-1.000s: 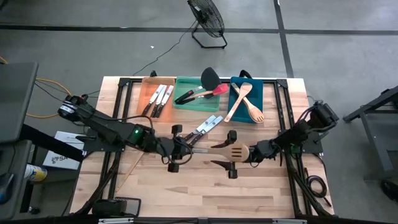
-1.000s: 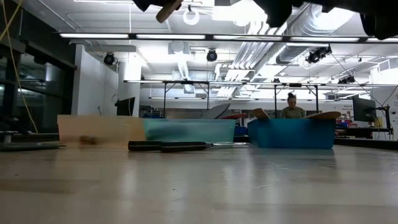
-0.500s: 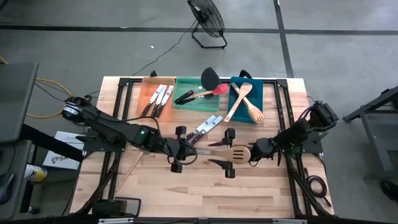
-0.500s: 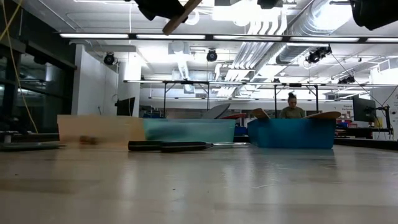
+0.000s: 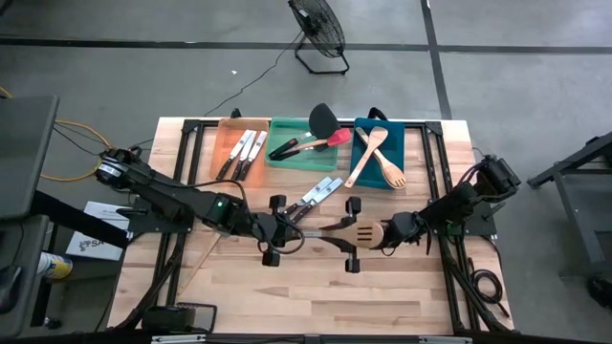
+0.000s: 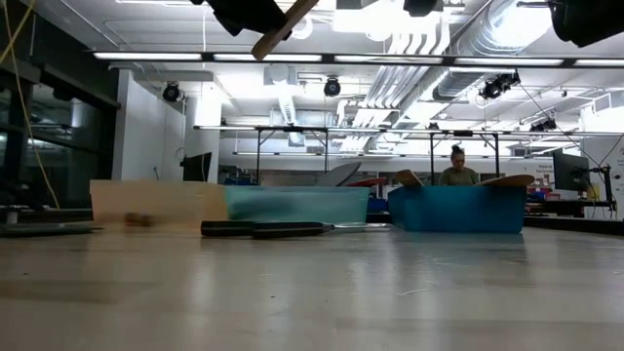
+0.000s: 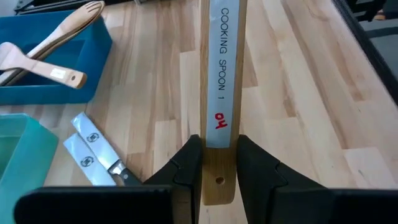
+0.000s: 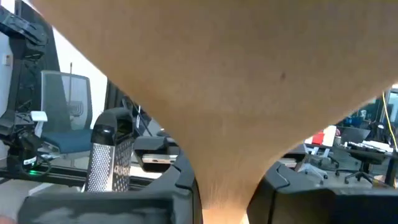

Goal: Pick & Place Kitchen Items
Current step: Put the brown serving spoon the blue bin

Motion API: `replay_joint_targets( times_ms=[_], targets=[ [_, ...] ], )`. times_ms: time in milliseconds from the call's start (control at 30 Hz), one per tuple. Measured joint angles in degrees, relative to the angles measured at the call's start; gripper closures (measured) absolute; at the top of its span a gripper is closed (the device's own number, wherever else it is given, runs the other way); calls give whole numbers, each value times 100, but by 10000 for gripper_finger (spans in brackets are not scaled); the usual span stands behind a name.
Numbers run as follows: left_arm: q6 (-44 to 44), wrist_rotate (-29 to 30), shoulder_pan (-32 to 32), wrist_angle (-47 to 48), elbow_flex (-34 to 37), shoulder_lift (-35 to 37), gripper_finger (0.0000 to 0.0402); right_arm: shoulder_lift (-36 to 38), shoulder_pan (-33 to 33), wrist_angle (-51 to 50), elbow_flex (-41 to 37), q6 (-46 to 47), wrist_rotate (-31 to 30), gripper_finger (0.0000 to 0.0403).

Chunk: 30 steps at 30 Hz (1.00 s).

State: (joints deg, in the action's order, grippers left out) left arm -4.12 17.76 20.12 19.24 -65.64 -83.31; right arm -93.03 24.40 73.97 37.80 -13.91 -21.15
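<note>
Mid-air handover over the table's middle: the left gripper point(image 7: 214, 163) pinches the handle end of the slotted wooden spoon point(image 5: 352, 235), and the right gripper point(image 8: 225, 186) now looks clamped on the narrow neck just below the slotted head, though its wrist view is about half filled by wood, so that grip is a judgement. To do this well, the right should prove a firm hold before the left lets go, then carry level toward the blue tray point(image 5: 360, 128) beyond it

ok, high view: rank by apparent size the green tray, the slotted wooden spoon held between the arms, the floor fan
1. green tray
2. floor fan, but cropped at the frame's top, so unsure
3. slotted wooden spoon
</note>
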Motion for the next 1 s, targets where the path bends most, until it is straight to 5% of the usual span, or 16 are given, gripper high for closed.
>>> replay_joint_targets(
  times_ms=[233, 400, 600, 833, 1000],
  targets=[
    [-66, 69, -4, 142, 1, 0, 332, 4, 53, -52, 0, 34, -443, 335],
    [-168, 423, 8, 272, 1, 7, 234, 187, 74, -430, -9, -50, -1098, 335],
    [-621, 953, 13, 651, 1, 20, 158, 717, 111, -1514, -9, -79, -2717, 335],
    [-1268, 1064, 13, 1014, 1, 20, 155, 1286, 6, -2914, -7, -370, -4881, 335],
    [-1414, 1047, 13, 1019, 1, 20, 164, 1506, -360, -3962, -4, -550, -5437, 335]
  ],
)
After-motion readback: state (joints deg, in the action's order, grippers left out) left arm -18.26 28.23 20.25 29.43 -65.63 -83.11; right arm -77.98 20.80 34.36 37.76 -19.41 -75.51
